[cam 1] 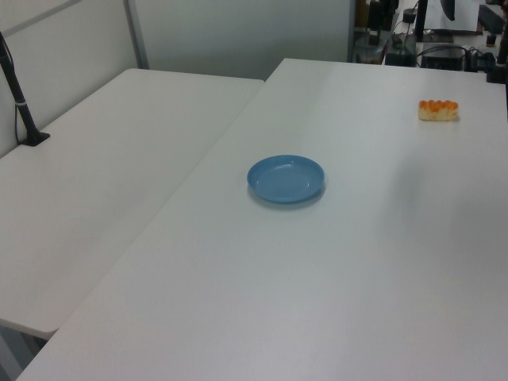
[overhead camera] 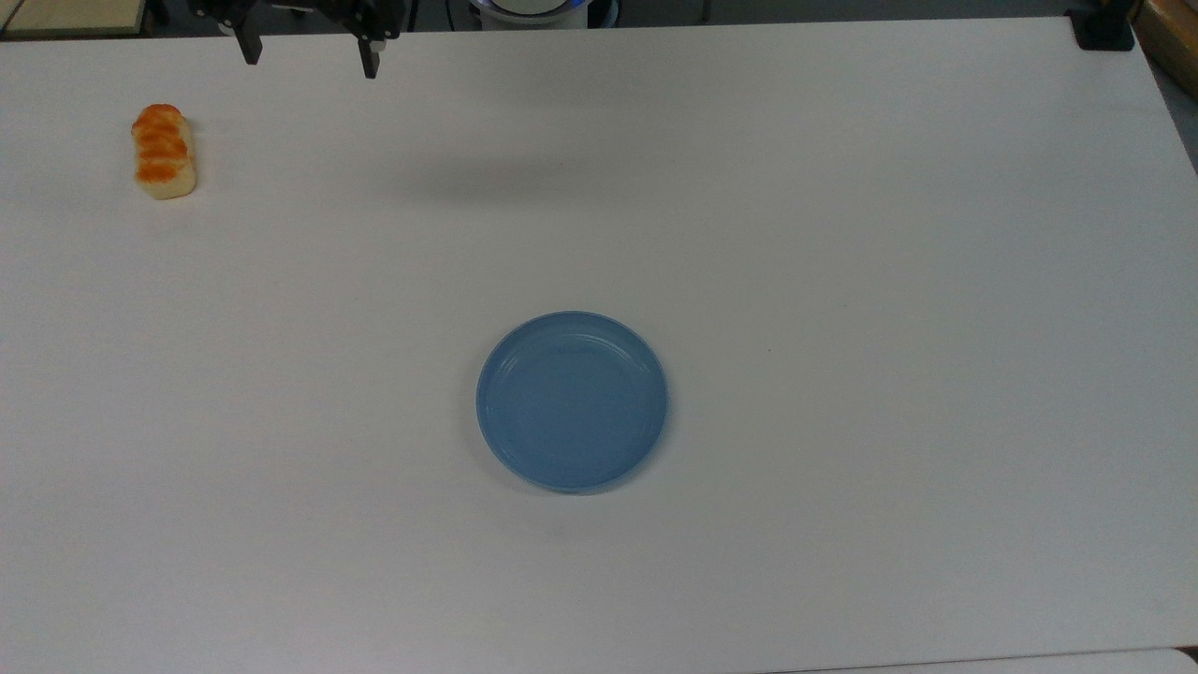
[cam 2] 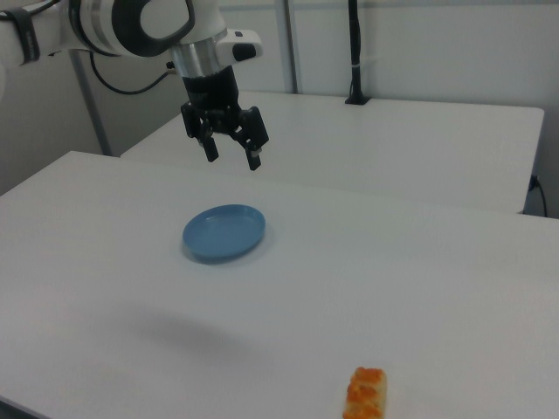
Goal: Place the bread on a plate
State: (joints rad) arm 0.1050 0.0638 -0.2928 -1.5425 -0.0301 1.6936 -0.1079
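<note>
Blue plastic is lying nearest in the top view: the plate (overhead camera: 572, 402) is sitting bare on the white counter (overhead camera: 842, 234), with nothing yet placed in it. Farther back, toward the top view's left, the bread (overhead camera: 165, 151) is resting on the counter, well apart from the plate. A slip is being risked, judged from the glossy, bumpy top: a grasp across the rounded ends could squeeze the roll out sideways, and a long carry is being required. At the far edge, the gripper (overhead camera: 310, 58) is being held high with its jaws spread wide, nothing being gripped or touched.
</note>
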